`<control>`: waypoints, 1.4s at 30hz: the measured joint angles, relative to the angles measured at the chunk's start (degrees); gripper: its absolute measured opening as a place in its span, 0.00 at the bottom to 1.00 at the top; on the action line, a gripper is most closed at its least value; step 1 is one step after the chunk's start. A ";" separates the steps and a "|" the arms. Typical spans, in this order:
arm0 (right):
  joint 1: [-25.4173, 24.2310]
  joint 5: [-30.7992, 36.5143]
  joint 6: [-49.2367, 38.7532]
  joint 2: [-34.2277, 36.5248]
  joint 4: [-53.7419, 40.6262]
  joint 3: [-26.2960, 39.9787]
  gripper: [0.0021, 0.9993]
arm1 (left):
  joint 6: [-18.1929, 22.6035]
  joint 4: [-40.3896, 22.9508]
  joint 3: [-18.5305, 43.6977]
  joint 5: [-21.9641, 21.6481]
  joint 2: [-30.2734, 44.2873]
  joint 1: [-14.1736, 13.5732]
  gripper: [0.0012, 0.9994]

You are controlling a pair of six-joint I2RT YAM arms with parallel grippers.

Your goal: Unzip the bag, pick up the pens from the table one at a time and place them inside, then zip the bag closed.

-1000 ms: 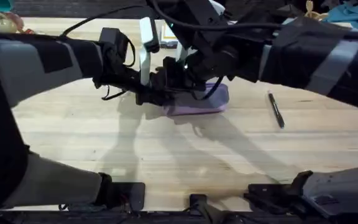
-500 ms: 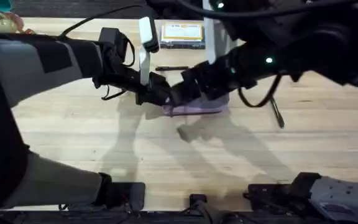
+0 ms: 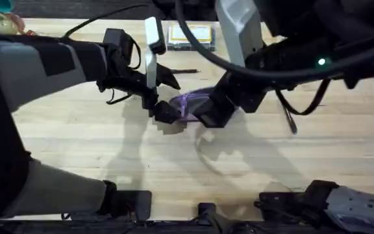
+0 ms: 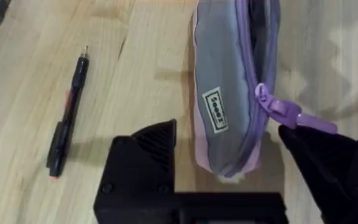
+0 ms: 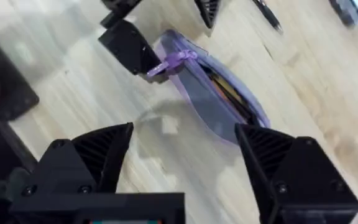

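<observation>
Left gripper (image 4: 229, 165) is spread around the bag (image 4: 229, 93) end — nothing clamped. Right gripper (image 5: 185, 155) is held above, released.

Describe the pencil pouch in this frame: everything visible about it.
The soft lilac-and-grey fabric pencil pouch lies on its side on the light wooden table, between the two tools. A purple zipper runs along its top, partly open, with dark contents showing inside. Its purple pull tab sticks out at one end, and a finger of the left tool touches the tab. A small label sits on the grey panel.
</observation>
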 joint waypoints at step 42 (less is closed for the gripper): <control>-17.95 -12.31 -51.59 3.89 -7.66 7.95 0.36 | 0.02 -21.01 2.14 -10.59 -27.61 6.23 0.99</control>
